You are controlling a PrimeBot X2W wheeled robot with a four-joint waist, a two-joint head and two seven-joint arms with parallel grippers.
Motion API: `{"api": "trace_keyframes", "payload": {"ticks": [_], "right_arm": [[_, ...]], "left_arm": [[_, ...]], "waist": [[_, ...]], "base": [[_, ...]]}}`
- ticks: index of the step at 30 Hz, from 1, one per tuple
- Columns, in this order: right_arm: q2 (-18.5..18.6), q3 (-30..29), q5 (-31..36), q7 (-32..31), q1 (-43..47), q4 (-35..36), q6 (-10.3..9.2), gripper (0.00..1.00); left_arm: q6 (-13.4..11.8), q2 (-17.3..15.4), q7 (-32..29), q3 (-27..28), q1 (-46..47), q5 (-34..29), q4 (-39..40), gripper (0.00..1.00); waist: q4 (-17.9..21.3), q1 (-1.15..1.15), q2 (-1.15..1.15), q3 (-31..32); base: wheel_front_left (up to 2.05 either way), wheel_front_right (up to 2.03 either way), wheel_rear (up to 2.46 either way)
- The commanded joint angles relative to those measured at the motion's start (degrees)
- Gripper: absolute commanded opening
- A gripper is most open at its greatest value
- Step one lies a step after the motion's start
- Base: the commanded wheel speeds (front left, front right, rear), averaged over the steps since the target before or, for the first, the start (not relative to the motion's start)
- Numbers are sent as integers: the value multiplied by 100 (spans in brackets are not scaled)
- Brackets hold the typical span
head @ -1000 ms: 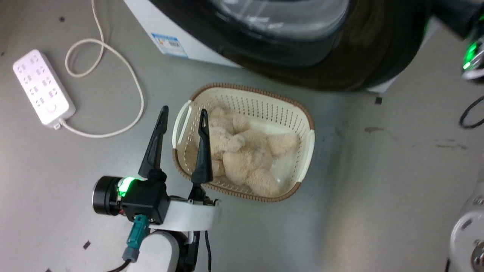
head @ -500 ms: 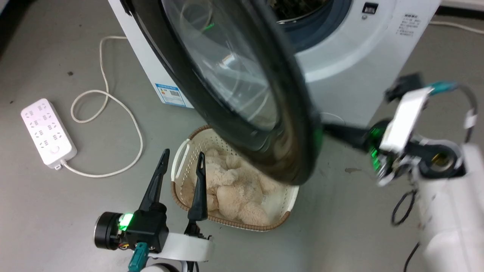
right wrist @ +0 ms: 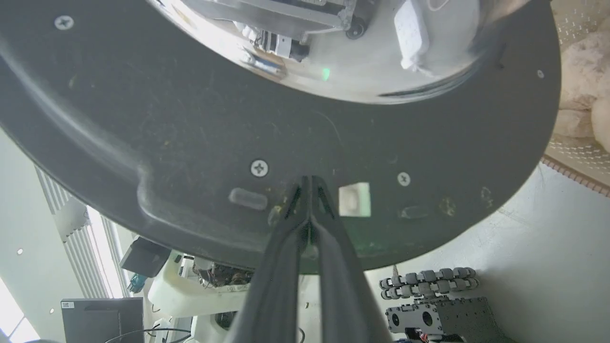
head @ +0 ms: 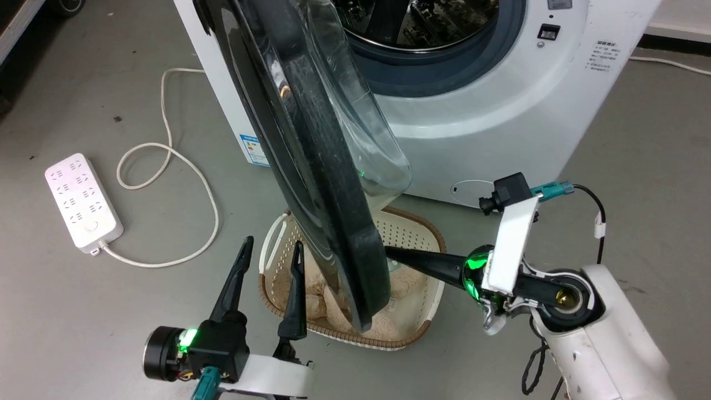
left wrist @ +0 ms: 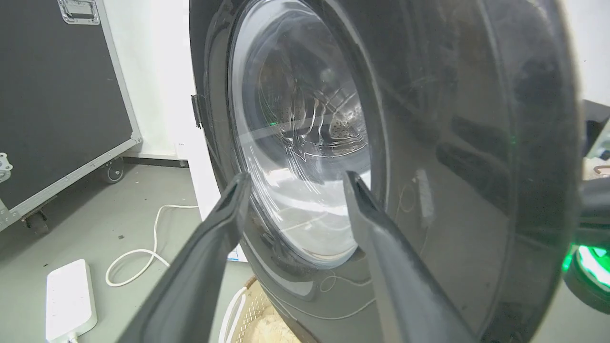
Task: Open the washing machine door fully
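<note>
Door (head: 333, 222) swung wider than half a second ago. Right gripper (right wrist: 310, 183) pressed together, tips on its inner face. Left gripper (head: 273, 242) spread.

In the head view, the fingertips of the right end effector (head: 391, 254) are hidden behind the washing machine door (head: 311, 166), whose top is cut off by the upper edge. Much of the basket (head: 414, 236) and plush toy (head: 408, 280) is covered by it. Print on the label (head: 602, 53) at upper right is unreadable.

The washing machine door (head: 316, 178) is showing glossy black plastic around clear glass; the basket (head: 411, 233) is showing perforated matt plastic.
</note>
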State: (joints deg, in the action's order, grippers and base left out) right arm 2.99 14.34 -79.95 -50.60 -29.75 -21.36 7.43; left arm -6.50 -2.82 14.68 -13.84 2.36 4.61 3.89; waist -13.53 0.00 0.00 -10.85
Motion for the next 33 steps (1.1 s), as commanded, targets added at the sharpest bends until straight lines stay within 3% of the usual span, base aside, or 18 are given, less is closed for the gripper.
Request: {"api": "trace_keyframes", "payload": {"ticks": [1, 2, 3, 4, 7, 12, 18, 22, 24, 28, 33], "right_arm": [[-11, -7, 66, 168, 92, 75, 6, 20], [-11, -51, 138, 281, 105, 87, 6, 50], [-11, -51, 138, 281, 105, 87, 6, 50], [-4, -171, 282, 433, 168, 148, 6, 100], [77, -337, 488, 655, 264, 285, 6, 100], [508, -744, 1442, 1911, 681, 1073, 6, 100], [1241, -727, 2944, 3796, 1335, 2080, 6, 100], [1678, -522, 4433, 4989, 1737, 2321, 6, 100], [1631, -563, 5081, 5478, 1933, 2331, 6, 100], [1191, -875, 6114, 6187, 2346, 2307, 6, 100], [405, -1430, 7037, 6483, 2801, 2329, 6, 100]], "left_arm": [[-32, -6, 32, -11, -61, 39, -19, 100], [-41, -6, 32, -12, -57, 59, -29, 100], [-41, -6, 32, -12, -57, 59, -29, 100], [-60, -6, 32, 22, -52, 99, -43, 100], [-82, -6, 32, 89, -65, 194, -74, 100], [-67, -6, 32, 343, -125, 448, -216, 100], [32, -6, 32, 584, -142, 479, -265, 100], [79, -6, 32, 748, -242, 462, -228, 100], [138, -6, 32, 794, -267, 431, -216, 100], [306, -6, 32, 788, -295, 406, -270, 100], [343, -6, 32, 820, -338, 335, -317, 100]], "waist": [[-4, 0, 0, 10], [-5, 0, 0, 30], [-5, 0, 0, 30], [10, 0, 0, 72], [50, 0, 0, 135], [169, 0, 0, 393], [386, 0, 0, 603], [563, 0, 0, 700], [633, 0, 0, 699], [716, 0, 0, 727], [842, 0, 0, 750]], "base": [[0, 0, 0], [0, 0, 0], [0, 0, 0], [0, 0, 0], [0, 0, 0], [0, 0, 0], [0, 0, 0], [0, 0, 0], [0, 0, 0], [0, 0, 0], [0, 0, 0]]}}
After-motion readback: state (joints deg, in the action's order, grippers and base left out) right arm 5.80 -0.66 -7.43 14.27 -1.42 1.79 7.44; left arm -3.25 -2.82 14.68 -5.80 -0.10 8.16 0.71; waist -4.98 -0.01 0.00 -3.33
